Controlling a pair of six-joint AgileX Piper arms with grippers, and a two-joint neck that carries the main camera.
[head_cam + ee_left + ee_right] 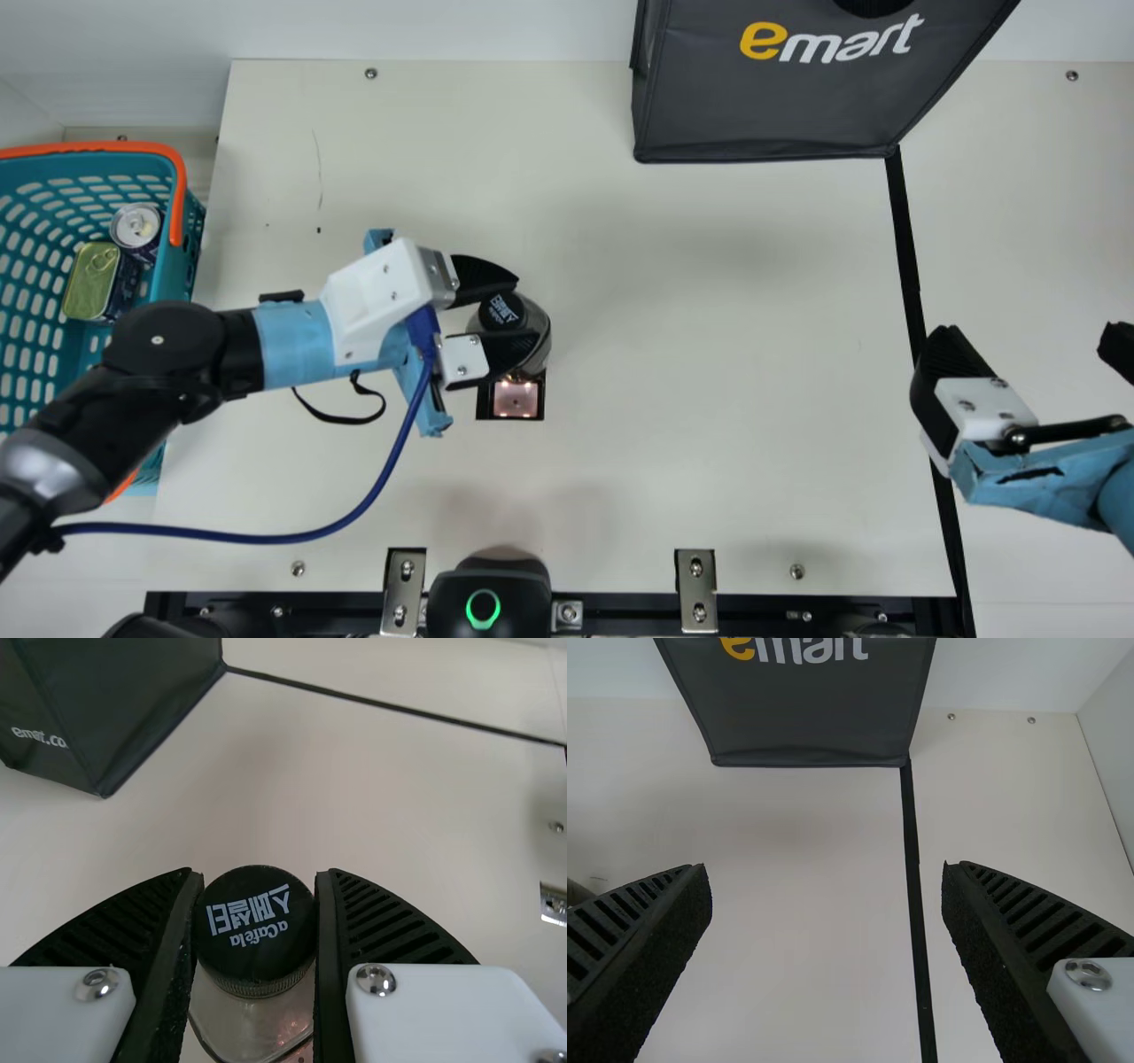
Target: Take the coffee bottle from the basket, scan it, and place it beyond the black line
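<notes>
In the main view my left gripper (514,306) is shut on the coffee bottle (537,341), which it holds over the far part of the lit scanner window (516,399). The left wrist view has the bottle's black cap (254,926) between the two fingers of my left gripper (254,935). My right gripper (1028,346) stands open and empty at the right, over the black line (905,248). In the right wrist view the black line (913,877) runs between the spread fingers of my right gripper (827,895).
A teal basket (188,244) with an orange handle stands at the left, holding a can (136,227) and a green-lidded tin (91,281). A dark bag (771,106) is at the back, beside the line's far end. A black device (489,594) sits at the front edge.
</notes>
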